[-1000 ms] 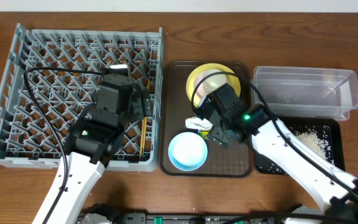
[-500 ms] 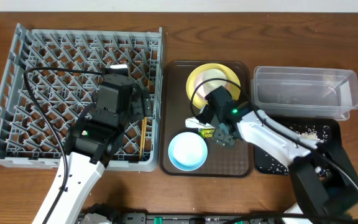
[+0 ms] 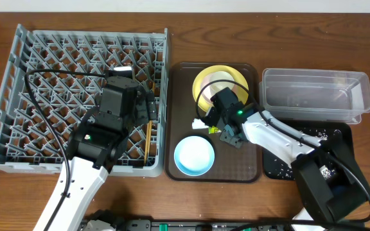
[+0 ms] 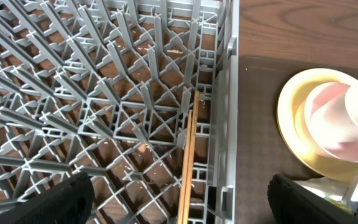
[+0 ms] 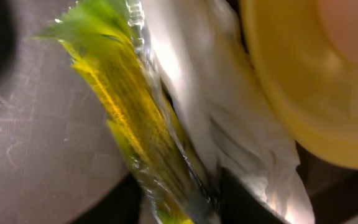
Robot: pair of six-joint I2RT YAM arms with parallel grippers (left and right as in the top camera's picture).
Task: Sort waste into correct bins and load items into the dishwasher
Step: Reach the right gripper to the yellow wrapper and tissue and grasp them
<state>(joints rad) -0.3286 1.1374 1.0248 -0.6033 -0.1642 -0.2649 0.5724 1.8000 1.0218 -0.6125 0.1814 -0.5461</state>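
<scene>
My right gripper [image 3: 213,126] [image 5: 179,200] is down on the brown serving tray [image 3: 243,165], closing on the green-and-yellow packet [image 5: 129,112]. The crumpled white wrapper [image 5: 229,130] [image 3: 200,123] lies against the packet, beside the yellow plate [image 3: 204,80] [image 5: 291,81]. A cream cup [image 3: 223,83] [image 4: 347,118] sits on that plate. The light blue bowl [image 3: 193,156] stands at the tray's front. My left gripper [image 3: 143,106] [image 4: 182,202] hangs open over the grey dish rack [image 3: 44,77], above the chopsticks [image 4: 190,149] [image 3: 148,138] lying in the rack's right edge.
A clear tub [image 3: 313,96] stands at the back right. In front of it is the black tray [image 3: 342,138] with rice crumbs [image 3: 313,131] in it, partly hidden by my right arm. The rack's upright pegs [image 4: 104,93] crowd the space under my left gripper.
My right gripper has moved down and is closing on the packet, which now barely shows from overhead. The left arm has not moved.
</scene>
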